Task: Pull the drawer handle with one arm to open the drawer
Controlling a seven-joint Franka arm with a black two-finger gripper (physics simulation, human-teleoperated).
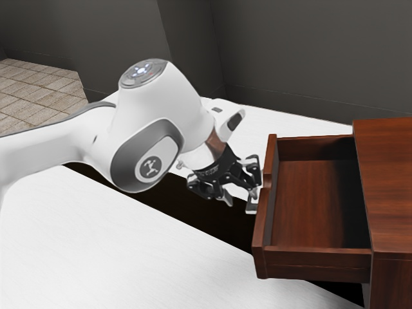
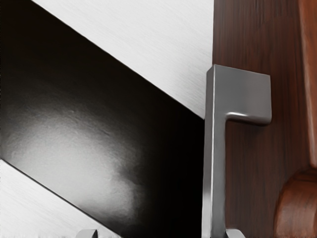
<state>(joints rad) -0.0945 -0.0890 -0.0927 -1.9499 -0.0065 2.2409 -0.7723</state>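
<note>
Dark grey walls [image 1: 290,45] close off the scene behind a white desk [image 1: 96,257], which a black gap crosses on a slant.

The gripper [image 1: 248,193] sits right at the drawer's front with its jaws spread wide. In the wrist view one fingertip [image 2: 233,234] shows on the wood side of the handle [image 2: 214,163], and the other stands well off on the far side. The bar lies between the fingers but is not clamped from both sides; it looks hooked by the inner finger alone. That handle is a squared metal bar bent at its end into the dark wooden front.

The drawer [image 1: 264,193] stands well out of its cabinet [image 1: 386,193], which rises at the desk's edge on the exterior view's right. Its inside is bare, and the white arm [image 1: 148,141] reaches in from the exterior view's left.

The opening looks largely done, and what is left is the last of the pull. To do it well, the hand should draw straight along the drawer's run, toward the exterior view's left, with no lift or twist. The inner finger should press flat behind the bar. Since nothing pinches the bar, a slanted pull could let it slide off the finger.
</note>
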